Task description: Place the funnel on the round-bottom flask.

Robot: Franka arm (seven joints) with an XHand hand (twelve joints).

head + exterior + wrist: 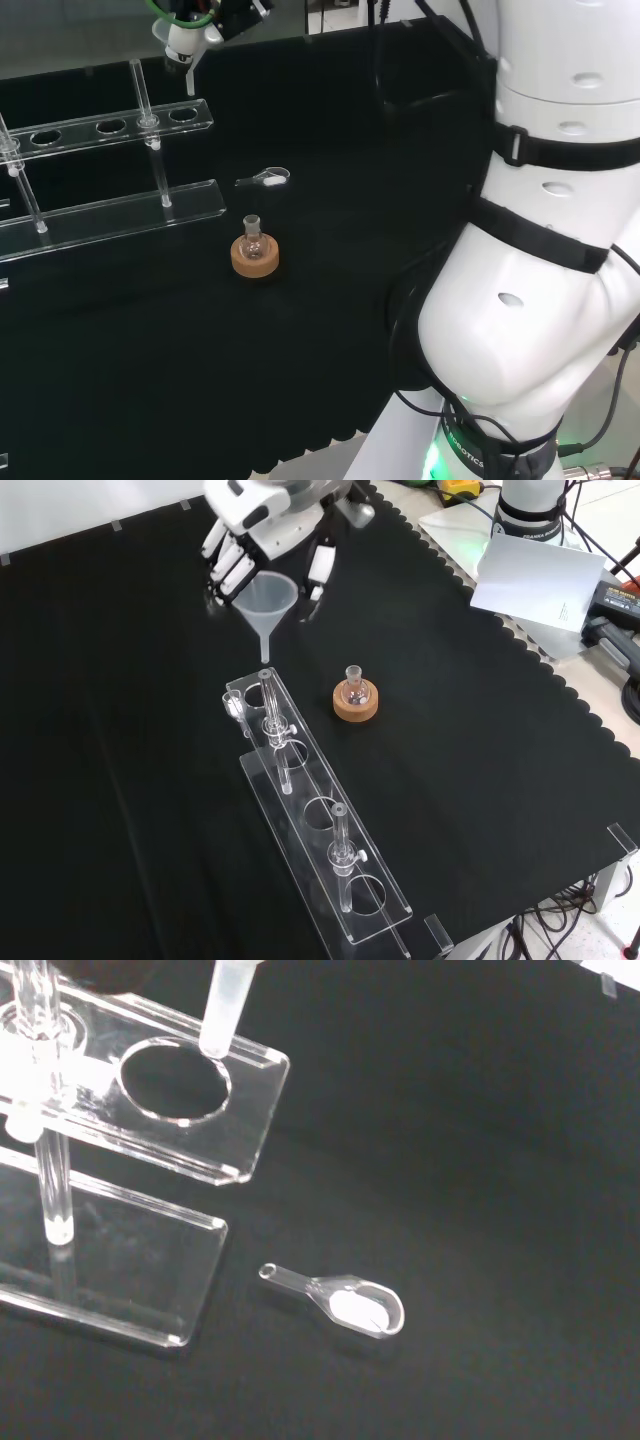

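A clear plastic funnel (265, 593) hangs above the far end of the acrylic rack, held by the hand (268, 518), whose fingers curl round its rim. In the head view the hand (235, 18) is at the top left with the funnel's stem (190, 78) pointing down. The wrist view shows the stem tip (225, 1005) just above the rack's end hole (175, 1082). The small round-bottom flask (353, 683) stands upright on a cork ring (357, 705), right of the rack and nearer than the hand in the front view. It is also seen in the head view (254, 242), alone mid-cloth.
A long clear two-shelf rack (312, 815) with upright glass tubes runs down the front view. A small glass scoop (343, 1300) with white residue lies on the cloth beside the rack's end (266, 179). A white sheet (545, 580) lies at the cloth's right edge.
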